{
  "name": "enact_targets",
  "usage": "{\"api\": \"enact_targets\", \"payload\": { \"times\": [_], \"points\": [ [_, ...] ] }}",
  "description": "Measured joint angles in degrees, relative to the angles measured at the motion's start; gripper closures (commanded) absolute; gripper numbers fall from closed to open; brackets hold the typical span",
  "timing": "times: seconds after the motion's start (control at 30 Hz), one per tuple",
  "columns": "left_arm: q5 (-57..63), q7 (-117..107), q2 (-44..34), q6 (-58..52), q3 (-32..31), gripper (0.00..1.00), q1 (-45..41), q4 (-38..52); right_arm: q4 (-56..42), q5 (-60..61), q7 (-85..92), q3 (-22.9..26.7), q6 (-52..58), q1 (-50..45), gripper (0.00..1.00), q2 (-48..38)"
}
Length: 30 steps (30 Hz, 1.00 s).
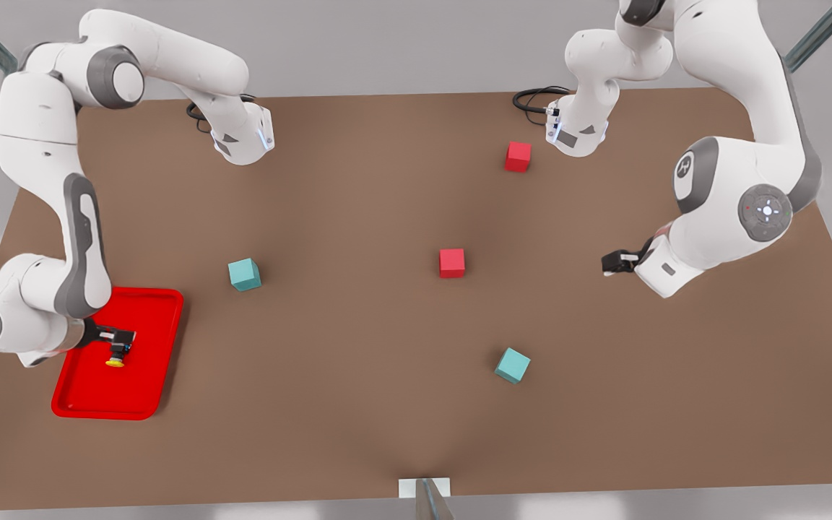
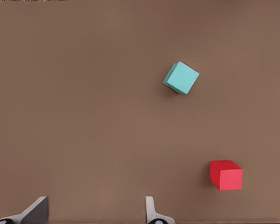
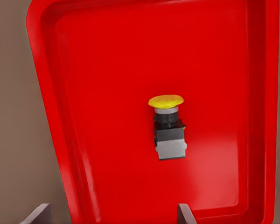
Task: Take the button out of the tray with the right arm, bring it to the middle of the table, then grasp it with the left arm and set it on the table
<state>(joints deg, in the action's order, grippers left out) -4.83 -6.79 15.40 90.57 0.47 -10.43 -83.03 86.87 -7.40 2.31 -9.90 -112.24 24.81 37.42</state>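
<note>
On the table [image 1: 358, 404]: two red cubes [image 1: 452, 263], two teal cubes [image 1: 512, 365]; both arms' fingers [image 3: 184, 215] spread, empty.

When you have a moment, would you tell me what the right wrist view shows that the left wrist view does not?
The right wrist view alone shows the bright red shallow tray with the small yellow-capped push button lying in it, below the open right gripper.

The left wrist view alone shows a teal cube and a red cube standing apart, beyond the open left gripper.

Both show the matte brown tabletop.
</note>
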Motion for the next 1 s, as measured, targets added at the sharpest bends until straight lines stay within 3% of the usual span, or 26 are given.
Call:
{"api": "enact_targets", "payload": {
  "times": [0.1, 0.23, 0.3, 0.73, 1.0],
  "points": [
    [0.09, -0.36, 1.02, 0.16, 0.04, 0.00, -1.16, 0.13, -0.02, -0.99, 3.70, -2.80, -2.73, 3.89, 0.00, 1.66],
    [0.23, -0.83, 1.31, 0.33, 0.06, 0.00, -1.95, 0.13, 0.59, -5.28, 7.98, -16.07, -3.57, 16.77, 0.00, 2.19],
    [0.24, -1.17, 1.73, 0.41, 0.06, 0.00, -2.62, 0.17, 1.16, -8.70, 10.05, -19.51, -3.44, 20.33, 0.00, 2.61],
    [0.25, -2.84, 6.09, 1.17, -0.02, 0.00, -4.60, 4.17, 5.10, -17.82, 17.40, -20.80, -6.80, 20.57, 0.00, 4.87],
    [1.55, -3.34, 7.69, 1.40, -0.03, 0.00, -5.65, 6.17, 6.58, -17.97, 14.71, -25.00, -9.38, 25.88, 0.00, 4.85]
  ]
}}
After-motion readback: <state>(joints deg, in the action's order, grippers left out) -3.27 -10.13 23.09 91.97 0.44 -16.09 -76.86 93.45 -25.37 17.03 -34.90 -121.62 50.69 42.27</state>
